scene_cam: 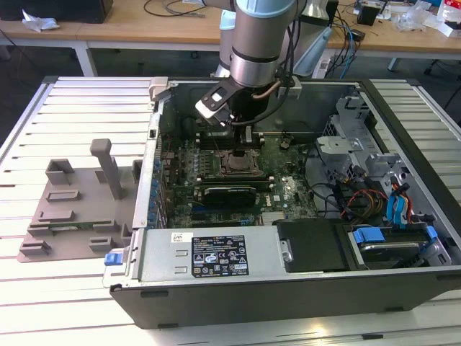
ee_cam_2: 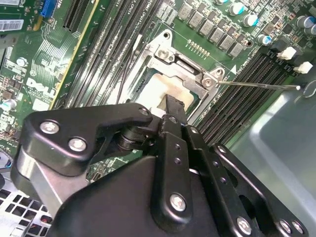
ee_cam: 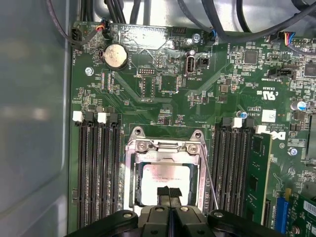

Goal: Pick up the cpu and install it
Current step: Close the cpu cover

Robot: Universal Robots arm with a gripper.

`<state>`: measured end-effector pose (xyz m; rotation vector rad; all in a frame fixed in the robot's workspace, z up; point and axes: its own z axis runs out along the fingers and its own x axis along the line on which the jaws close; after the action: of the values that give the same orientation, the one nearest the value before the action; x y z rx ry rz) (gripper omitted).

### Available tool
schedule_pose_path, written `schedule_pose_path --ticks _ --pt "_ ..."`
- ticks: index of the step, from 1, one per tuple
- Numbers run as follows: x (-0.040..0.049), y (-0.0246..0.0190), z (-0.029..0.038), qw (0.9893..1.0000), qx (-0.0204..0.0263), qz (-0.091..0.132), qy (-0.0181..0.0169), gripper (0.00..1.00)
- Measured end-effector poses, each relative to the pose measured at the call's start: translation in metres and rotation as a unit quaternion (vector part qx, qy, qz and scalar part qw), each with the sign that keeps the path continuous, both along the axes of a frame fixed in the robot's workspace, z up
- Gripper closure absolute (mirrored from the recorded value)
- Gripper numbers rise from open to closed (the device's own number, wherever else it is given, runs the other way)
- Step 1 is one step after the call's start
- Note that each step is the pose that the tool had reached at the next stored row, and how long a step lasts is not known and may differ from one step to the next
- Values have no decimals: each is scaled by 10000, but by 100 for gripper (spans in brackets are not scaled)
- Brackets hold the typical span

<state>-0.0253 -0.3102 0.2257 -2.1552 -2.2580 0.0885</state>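
An open computer case (scene_cam: 216, 288) lies on a slatted tabletop (scene_cam: 72, 101); the robot arm reaches into it at the upper middle of the exterior view. In both wrist views the claw (ee_cam: 169, 193) hangs just above the cpu (ee_cam: 160, 178), its two fingertips pressed together with nothing between them. The cpu lies flat inside the socket frame (ee_cam: 131, 168) on the green motherboard (ee_cam: 148, 94), between memory slots (ee_cam: 96, 168). The seating step looks done or nearly so. Any further move calls for a gentle path clear of the thin latch lever (ee_cam: 209, 180)
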Motion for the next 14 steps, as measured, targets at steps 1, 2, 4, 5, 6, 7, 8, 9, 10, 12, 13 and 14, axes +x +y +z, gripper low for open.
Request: schedule_pose_path --ticks 1,2,4,5,6,7,8,9,10,12,13,14 --pt "0 0 9 10000 0 0 0 89" --pt "0 0 23 10000 0 0 0 89" --pt "0 0 47 10000 0 0 0 89" --pt "0 0 60 10000 0 0 0 89" --pt "0 0 80 10000 0 0 0 89" --pt "0 0 88 10000 0 0 0 89" --pt "0 0 95 10000 0 0 0 89" --pt "0 0 111 10000 0 0 0 89" --pt "0 0 126 10000 -1 0 0 89" --pt "0 0 188 10000 -2 0 0 89" --pt "0 0 222 10000 -5 0 0 89" --pt "0 0 234 10000 -6 0 0 89"
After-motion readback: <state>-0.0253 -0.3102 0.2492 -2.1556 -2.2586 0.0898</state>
